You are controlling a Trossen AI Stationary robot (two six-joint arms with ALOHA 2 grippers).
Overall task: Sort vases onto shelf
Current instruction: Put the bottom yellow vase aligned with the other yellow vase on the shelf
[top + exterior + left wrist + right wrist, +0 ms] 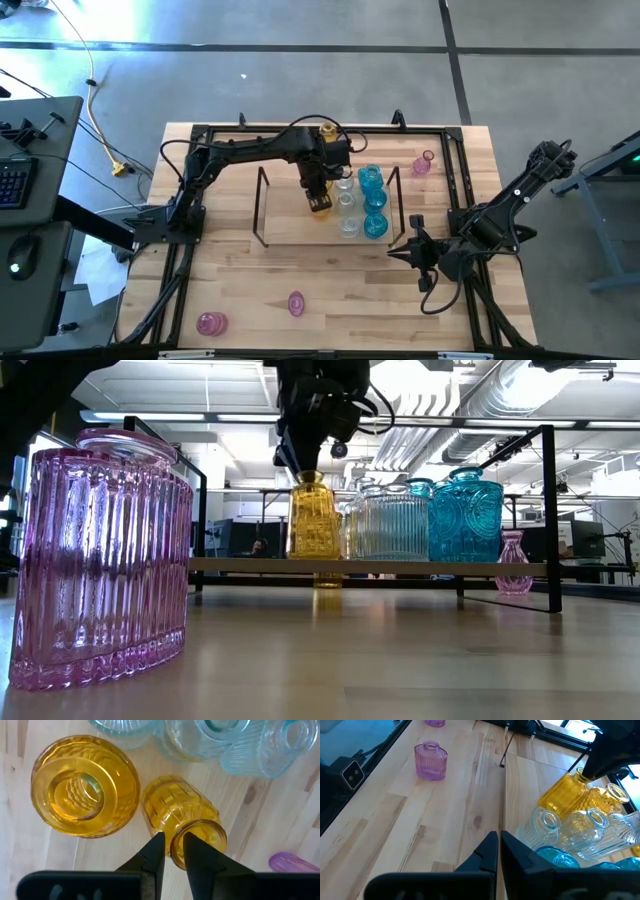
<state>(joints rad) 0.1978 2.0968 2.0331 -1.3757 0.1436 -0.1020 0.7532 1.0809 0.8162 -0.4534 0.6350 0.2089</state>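
Note:
A tall amber vase (177,805) stands upright on the light-wood shelf (290,215), beside a wide amber vase (85,785) and rows of clear vases (347,205) and cyan vases (373,200). My left gripper (172,837) points down over the tall amber vase's mouth, slightly open. One finger is over the opening and the other is outside the rim. My right gripper (499,845) hangs shut above the table off the shelf's right end, holding nothing. Pink vases (211,323) (296,303) (420,163) stand on the tabletop. My left gripper comes from above with the amber vase's rim wall (173,851) in the gap between its two fingers (156,847). I cannot tell whether either finger touches the rim. The vase stands upright with its base on the shelf board (400,567).
Dark wire uprights (262,205) (398,200) frame the shelf's two short ends. A black frame runs around the tabletop (460,180). Bare board lies on the shelf's left half and on the table between the shelf and the near pink vases.

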